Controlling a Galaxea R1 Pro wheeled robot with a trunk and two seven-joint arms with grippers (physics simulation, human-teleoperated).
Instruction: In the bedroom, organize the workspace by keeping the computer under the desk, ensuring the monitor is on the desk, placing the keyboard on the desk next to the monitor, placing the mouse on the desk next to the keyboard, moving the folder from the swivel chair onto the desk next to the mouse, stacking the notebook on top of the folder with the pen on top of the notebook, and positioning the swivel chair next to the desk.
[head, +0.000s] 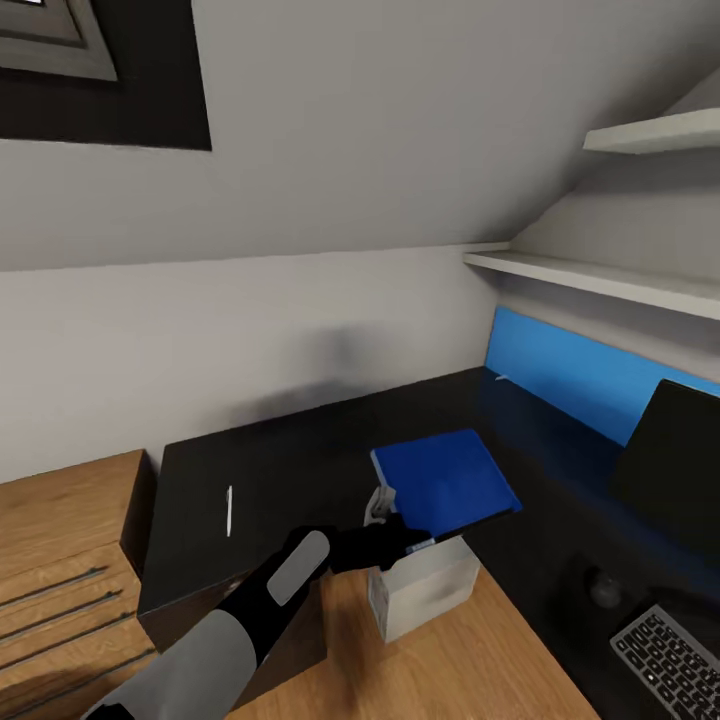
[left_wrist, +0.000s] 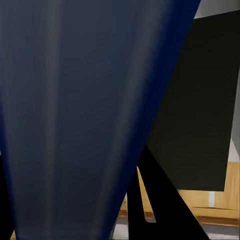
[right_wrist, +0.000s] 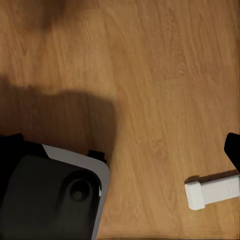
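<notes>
Holding folder (head: 445, 487) clamped in left fingers (head: 405, 535) above bench (head: 290, 460); we see mouse (head: 605, 588) rightward; right fingers' state unclear.

Folder (head: 445, 485) sits over the surface (head: 300, 460) near its front edge, left tool (head: 405, 535) at its near corner. Pen (head: 229, 510) lies on the surface well to the left. Computer (head: 425, 590) stands on the floor (head: 450, 660) below the folder. Monitor (head: 670, 465) at right, keyboard (head: 668, 655) in front of it. Small round obj. between them, prob. the mouse (head: 605, 588). Shelves (head: 600, 280) above right.
</notes>
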